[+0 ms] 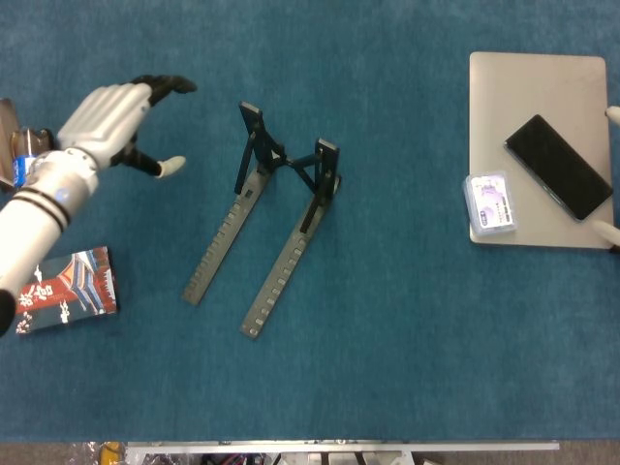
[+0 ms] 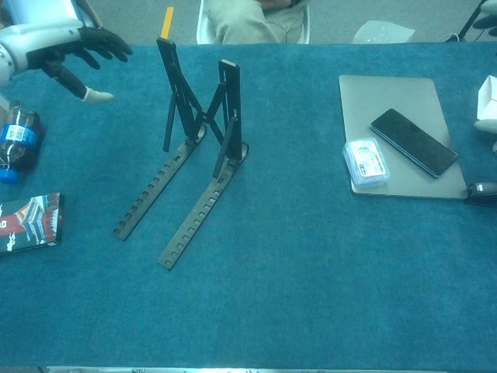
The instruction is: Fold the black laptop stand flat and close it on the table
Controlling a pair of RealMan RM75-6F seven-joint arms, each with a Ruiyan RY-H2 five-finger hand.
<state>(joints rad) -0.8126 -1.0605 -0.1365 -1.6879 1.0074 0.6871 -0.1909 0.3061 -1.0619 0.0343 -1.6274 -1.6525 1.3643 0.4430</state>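
The black laptop stand (image 1: 276, 208) stands unfolded in the middle of the blue table. Its two toothed base rails lie flat, and its two uprights (image 2: 198, 101) rise at the far end, joined by a crossed brace. My left hand (image 1: 114, 118) hovers well to the left of the stand with its fingers spread, holding nothing; it also shows in the chest view (image 2: 66, 47). Of my right hand only pale slivers (image 1: 612, 114) show at the right edge, so its fingers cannot be read.
A cola bottle (image 1: 24, 170) and a red printed packet (image 1: 66, 291) lie at the left edge. At the right, a silver laptop (image 1: 533, 87) carries a black phone (image 1: 558, 167) and a small clear box (image 1: 489, 205). A person sits beyond the far edge (image 2: 256, 19).
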